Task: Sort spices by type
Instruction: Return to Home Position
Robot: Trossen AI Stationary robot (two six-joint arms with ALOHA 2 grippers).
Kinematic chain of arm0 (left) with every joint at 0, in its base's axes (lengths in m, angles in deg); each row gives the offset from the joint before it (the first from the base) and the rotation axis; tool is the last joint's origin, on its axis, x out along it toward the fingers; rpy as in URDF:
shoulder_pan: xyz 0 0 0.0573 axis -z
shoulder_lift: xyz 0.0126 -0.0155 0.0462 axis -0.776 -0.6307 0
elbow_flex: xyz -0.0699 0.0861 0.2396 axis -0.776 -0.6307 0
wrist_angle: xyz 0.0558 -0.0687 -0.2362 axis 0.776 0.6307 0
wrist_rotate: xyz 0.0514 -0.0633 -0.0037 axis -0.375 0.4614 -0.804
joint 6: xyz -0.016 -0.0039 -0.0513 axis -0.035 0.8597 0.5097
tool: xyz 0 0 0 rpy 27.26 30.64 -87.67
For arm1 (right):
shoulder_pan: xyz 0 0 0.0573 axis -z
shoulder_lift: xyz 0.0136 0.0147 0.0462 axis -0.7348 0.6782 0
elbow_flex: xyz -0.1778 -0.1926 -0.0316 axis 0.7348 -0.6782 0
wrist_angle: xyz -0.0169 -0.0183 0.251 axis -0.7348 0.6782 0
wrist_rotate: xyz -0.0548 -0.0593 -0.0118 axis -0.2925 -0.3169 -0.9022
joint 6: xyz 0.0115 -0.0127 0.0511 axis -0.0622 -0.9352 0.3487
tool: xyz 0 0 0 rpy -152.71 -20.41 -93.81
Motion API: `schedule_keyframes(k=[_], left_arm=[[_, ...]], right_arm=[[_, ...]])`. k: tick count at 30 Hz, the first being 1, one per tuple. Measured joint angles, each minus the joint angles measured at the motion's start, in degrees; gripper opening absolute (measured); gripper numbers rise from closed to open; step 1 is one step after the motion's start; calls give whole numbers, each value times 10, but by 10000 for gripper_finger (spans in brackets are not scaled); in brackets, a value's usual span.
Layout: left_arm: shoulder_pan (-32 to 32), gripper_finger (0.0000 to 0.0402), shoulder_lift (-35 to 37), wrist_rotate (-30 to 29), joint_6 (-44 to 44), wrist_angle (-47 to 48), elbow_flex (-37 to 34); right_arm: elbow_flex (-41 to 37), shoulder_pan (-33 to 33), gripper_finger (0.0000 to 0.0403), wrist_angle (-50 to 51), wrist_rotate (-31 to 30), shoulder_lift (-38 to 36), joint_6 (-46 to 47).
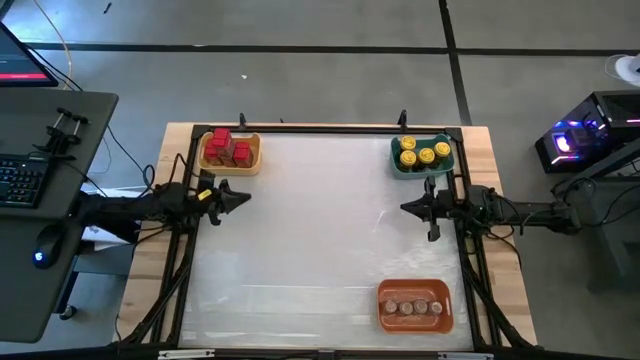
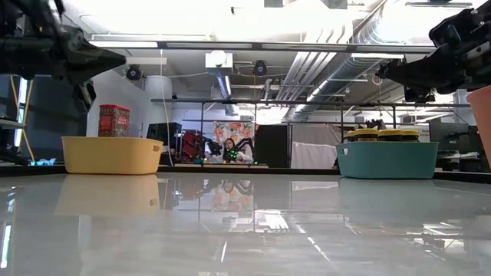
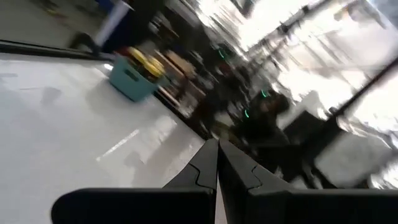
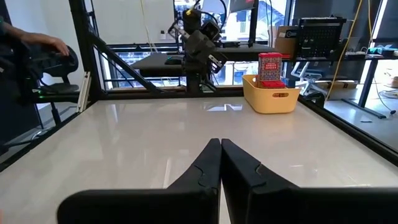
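The left arm [image 1: 150,206] and right arm [image 1: 520,212] stretch out level toward each other. The left claw [image 1: 243,200] and right claw [image 1: 406,208] face tip to tip, well apart, each with its fingers pressed together.

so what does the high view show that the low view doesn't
Only the high view: the grey-brown jars inside the orange tray, and a keyboard on the side desk.

Only the low view: a person in the room behind, and the ceiling ducts.

Both: the yellow tray with red boxes, the teal tray with yellow-lidded jars, and the left end effector and right end effector, both shut and held above the table.
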Motion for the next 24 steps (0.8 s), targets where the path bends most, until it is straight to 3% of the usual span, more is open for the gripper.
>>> schedule_keyframes(k=[2,5,7,9,24], left_arm=[[11,0,0,44,-73,18,1],[27,0,0,121,-280,26,1],[34,0,0,139,-403,22,1],[43,0,0,142,-470,23,1],[49,0,0,122,-375,26,0]], right_arm=[[0,0,1,0,0,0,0],[0,0,1,0,0,0,0],[0,0,1,0,0,0,0],[0,0,1,0,0,1,0],[0,0,1,0,0,2,0]])
